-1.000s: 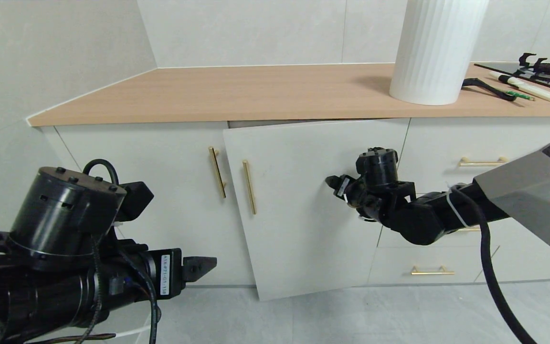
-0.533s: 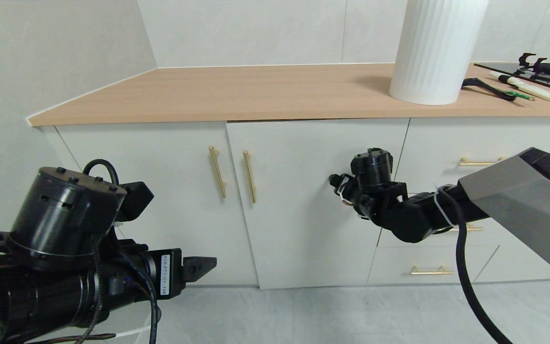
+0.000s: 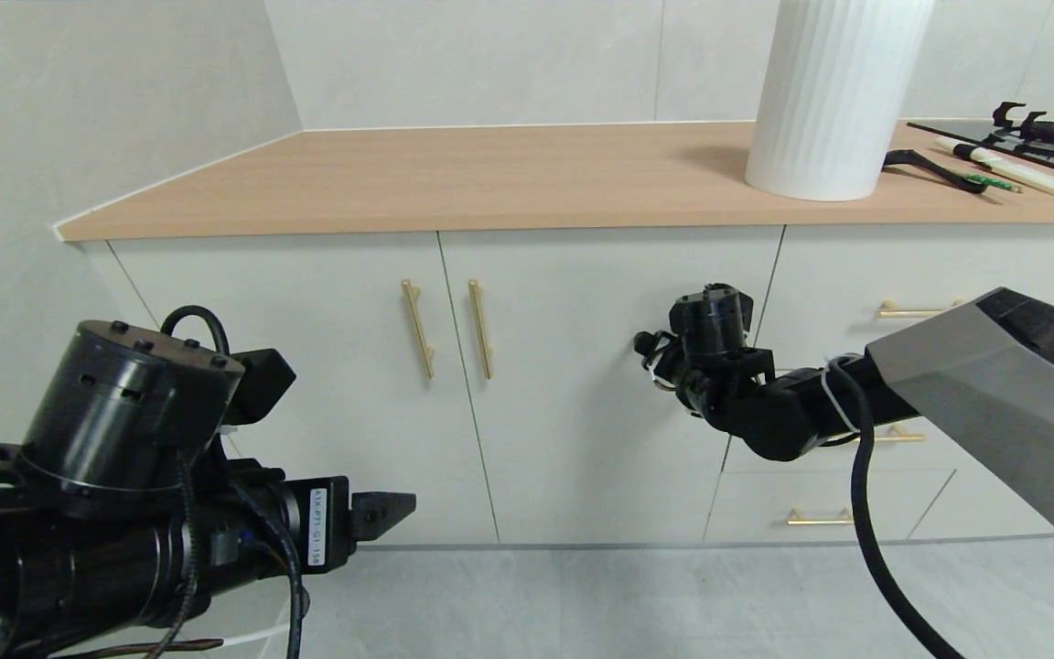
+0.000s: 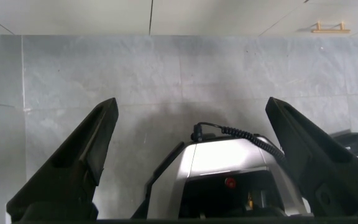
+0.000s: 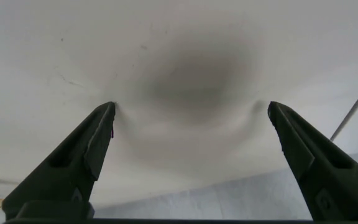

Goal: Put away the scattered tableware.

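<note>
Right gripper point(image 5: 191, 111): spread wide, tips against smooth matte cabinet door point(image 3: 600, 384).
Left gripper point(image 4: 191, 107): released, over grey floor tiles point(image 4: 166, 74).
Tableware point(image 3: 984, 169): slim utensils on wooden table point(image 3: 490, 174), right end; types indistinct.
White ribbed cylinder point(image 3: 833, 101): top cut off.

The door point(image 3: 582, 403) is closed flat, and the right tool point(image 3: 644, 348), fingers spread, stands against it. The desk point(image 3: 454, 174) gives wide room left of the vase point(image 3: 833, 101); right of the vase lie utensils point(image 3: 984, 169). Under the spread left tool point(image 4: 190, 112) is open floor point(image 4: 166, 74).
</note>
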You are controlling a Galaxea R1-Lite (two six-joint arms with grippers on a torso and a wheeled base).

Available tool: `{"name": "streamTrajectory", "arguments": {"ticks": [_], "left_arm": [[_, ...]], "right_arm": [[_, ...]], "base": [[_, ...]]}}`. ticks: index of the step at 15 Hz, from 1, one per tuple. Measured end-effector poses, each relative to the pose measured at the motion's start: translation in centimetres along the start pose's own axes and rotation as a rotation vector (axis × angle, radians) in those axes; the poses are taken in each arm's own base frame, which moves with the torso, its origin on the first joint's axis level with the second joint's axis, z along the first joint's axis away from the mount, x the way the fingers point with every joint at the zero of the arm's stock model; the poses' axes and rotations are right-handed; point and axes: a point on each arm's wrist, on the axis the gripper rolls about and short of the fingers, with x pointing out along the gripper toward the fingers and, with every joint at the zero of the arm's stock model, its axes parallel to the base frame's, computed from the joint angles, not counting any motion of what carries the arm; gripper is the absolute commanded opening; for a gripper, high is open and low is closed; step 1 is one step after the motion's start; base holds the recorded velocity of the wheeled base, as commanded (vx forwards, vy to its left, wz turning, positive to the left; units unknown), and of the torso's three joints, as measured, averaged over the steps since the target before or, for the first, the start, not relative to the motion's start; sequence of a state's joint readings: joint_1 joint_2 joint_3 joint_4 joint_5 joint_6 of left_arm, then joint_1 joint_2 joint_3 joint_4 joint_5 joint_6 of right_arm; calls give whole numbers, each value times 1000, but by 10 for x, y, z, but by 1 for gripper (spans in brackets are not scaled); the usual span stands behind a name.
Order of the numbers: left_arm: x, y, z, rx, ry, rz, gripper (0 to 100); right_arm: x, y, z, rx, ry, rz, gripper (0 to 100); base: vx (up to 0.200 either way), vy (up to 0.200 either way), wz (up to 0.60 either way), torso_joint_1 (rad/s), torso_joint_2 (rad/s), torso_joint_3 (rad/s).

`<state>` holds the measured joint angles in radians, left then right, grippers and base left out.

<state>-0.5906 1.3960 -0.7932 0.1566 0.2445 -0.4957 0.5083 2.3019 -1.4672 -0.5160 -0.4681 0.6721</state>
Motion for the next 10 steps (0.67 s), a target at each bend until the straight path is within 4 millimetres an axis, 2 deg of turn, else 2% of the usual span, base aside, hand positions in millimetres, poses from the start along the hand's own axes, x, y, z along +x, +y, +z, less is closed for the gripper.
{"name": "streamTrajectory", "arguments": {"ticks": [2, 4, 7, 10], "left_arm": [[0, 0, 0, 0, 1, 1, 100], [0, 0, 0, 0, 1, 1, 100], [0, 0, 0, -1, 0, 1, 100], [-4, 1, 1, -4, -19, 1, 100]], "right_arm": [[-4, -1, 2, 1, 10, 6, 100], [-17, -1, 2, -7, 73, 61, 100], [-56, -7, 6, -28, 261, 221, 100], [-97, -11, 28, -71, 326, 293, 100]], "base": [[0, 0, 0, 0, 0, 0], [0, 0, 0, 0, 0, 0], [0, 0, 0, 0, 0, 0], [0, 0, 0, 0, 0, 0]]}}
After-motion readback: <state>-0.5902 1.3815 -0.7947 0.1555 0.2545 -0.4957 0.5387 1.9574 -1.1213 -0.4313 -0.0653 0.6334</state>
